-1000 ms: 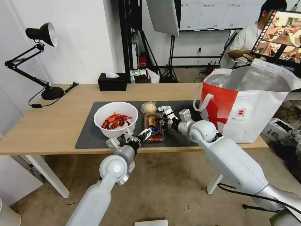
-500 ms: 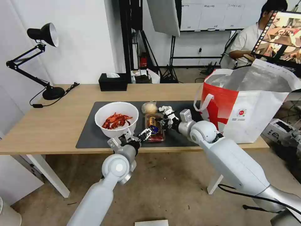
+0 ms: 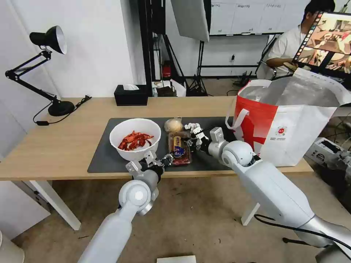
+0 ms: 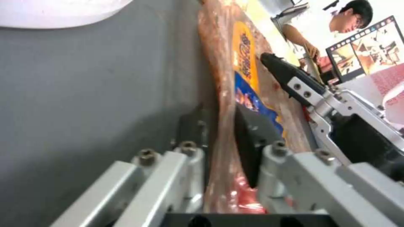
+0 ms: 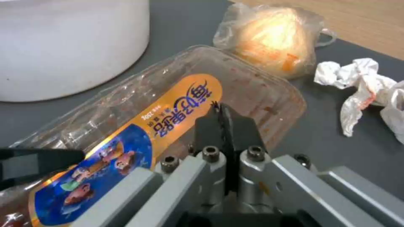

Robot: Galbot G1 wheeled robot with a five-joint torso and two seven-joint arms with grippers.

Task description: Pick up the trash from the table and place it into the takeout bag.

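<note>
Scene: a light-wood desk (image 3: 55,146) carries a dark grey mat (image 3: 106,157) with the trash on it; the white and red takeout bag (image 3: 292,124) stands open at the robot's right end of the desk.
Tray: a clear plastic tray (image 3: 179,148) with an orange and blue label lies flat on the mat, just beside the white bowl (image 3: 135,138) of red scraps.
Left gripper (image 4: 219,132): at the tray's near end, its fingers straddle the tray's rim, one on each side, closing on the thin plastic.
Right gripper (image 5: 222,124): at the tray's far side edge, its fingers pressed together on the rim.
Other trash: a small bag with a beige lump (image 5: 269,34) and a crumpled tissue (image 5: 358,82) lie just behind the tray.
Step in hand: apparently a two-arm grasp of the tray before lifting.
Doing it well: both arms should probably rise together and level, so the flimsy tray neither twists nor spills, and clear the bowl before swinging toward the bag.
</note>
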